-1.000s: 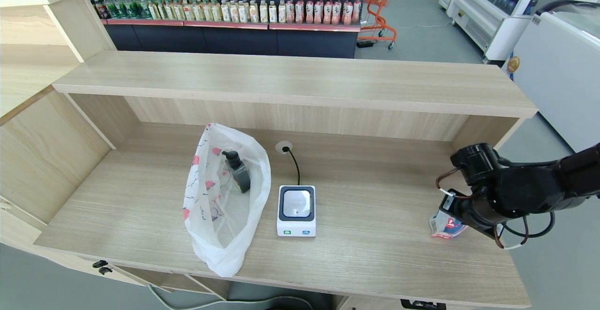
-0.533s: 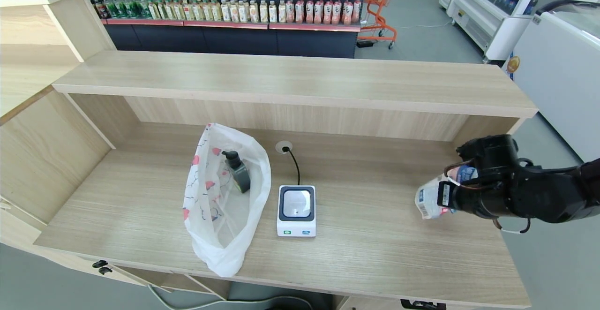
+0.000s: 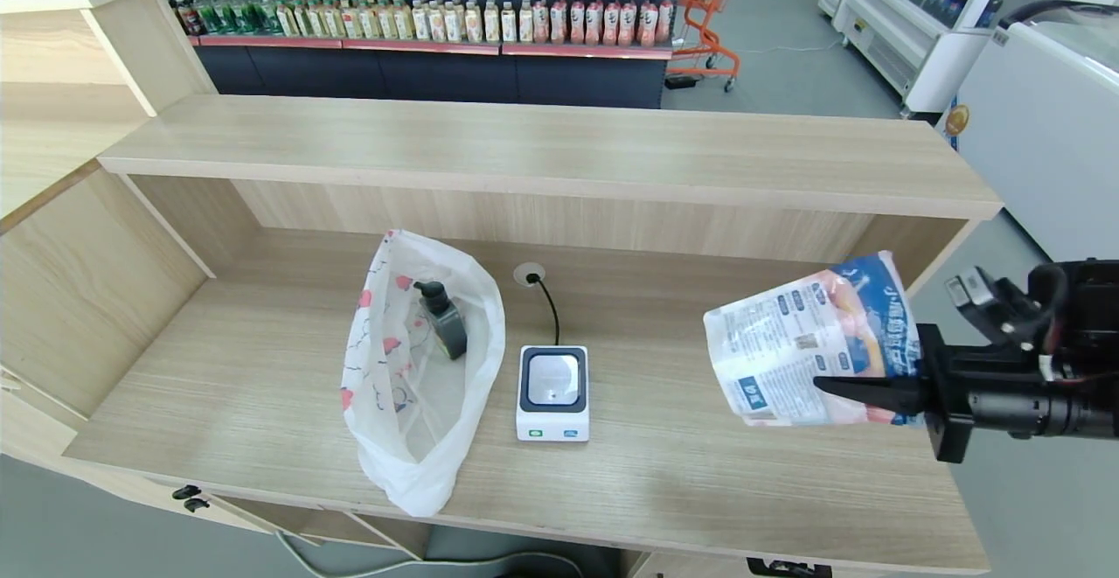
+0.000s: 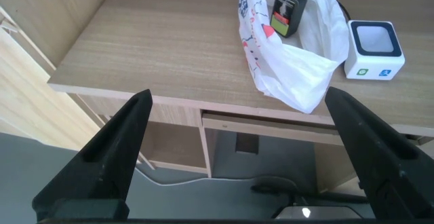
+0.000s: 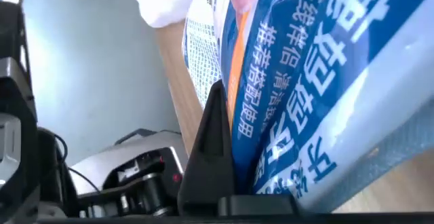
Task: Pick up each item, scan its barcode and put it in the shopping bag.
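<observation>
The head view looks forward and down from high on the near side of the scanner [image 3: 552,392], far enough back to take in the whole counter [image 3: 699,482]. The left wrist view looks across from off the counter's near edge, on the bag [image 4: 291,54] side of the scanner, and shares both with the head view. The right wrist view sits close against the pouch [image 5: 325,81], which the head view places right of the scanner.

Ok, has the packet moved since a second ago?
Yes. The packet, shut in the right gripper, has come up off the counter and a little leftward toward the scanner, which sits unmoved.
</observation>
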Motion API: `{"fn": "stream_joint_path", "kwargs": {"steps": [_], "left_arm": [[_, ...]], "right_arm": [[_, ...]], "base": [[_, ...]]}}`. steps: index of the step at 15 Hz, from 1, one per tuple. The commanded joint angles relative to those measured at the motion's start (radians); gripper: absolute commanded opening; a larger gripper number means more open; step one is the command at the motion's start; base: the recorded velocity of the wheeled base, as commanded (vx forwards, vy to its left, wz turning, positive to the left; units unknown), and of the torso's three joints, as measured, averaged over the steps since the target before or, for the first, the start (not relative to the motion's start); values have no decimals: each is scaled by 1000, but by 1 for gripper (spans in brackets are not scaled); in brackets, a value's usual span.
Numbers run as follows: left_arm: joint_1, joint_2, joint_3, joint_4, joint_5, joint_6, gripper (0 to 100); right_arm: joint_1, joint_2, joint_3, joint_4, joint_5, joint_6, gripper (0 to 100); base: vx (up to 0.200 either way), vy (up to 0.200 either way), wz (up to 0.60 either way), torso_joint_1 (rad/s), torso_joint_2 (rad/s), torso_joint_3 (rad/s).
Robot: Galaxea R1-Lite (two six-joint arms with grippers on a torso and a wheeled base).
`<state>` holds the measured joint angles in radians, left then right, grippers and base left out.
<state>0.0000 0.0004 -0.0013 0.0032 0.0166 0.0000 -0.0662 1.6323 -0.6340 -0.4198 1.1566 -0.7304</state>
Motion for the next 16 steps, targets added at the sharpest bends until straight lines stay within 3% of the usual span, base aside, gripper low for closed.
{"fn": "stream_joint_path", "kwargs": {"steps": [1, 4, 9, 11, 16], "left_arm": [[0, 0, 0, 0, 0, 0, 100], [0, 0, 0, 0, 0, 0, 100], [0, 0, 0, 0, 0, 0, 100], [0, 0, 0, 0, 0, 0, 100], [0, 0, 0, 0, 0, 0, 100]], "right_arm": [[-29, -42, 42, 1, 114, -115, 0], [11, -78, 36, 18, 123, -78, 0], [109, -279, 93, 87, 101, 430, 0], [164, -295, 142, 104, 34, 473, 0], [232, -292, 168, 153, 28, 468, 0]], "base": [[0, 0, 0, 0, 0, 0], [0, 0, 0, 0, 0, 0], [0, 0, 0, 0, 0, 0], [0, 0, 0, 0, 0, 0], [0, 0, 0, 0, 0, 0]]}}
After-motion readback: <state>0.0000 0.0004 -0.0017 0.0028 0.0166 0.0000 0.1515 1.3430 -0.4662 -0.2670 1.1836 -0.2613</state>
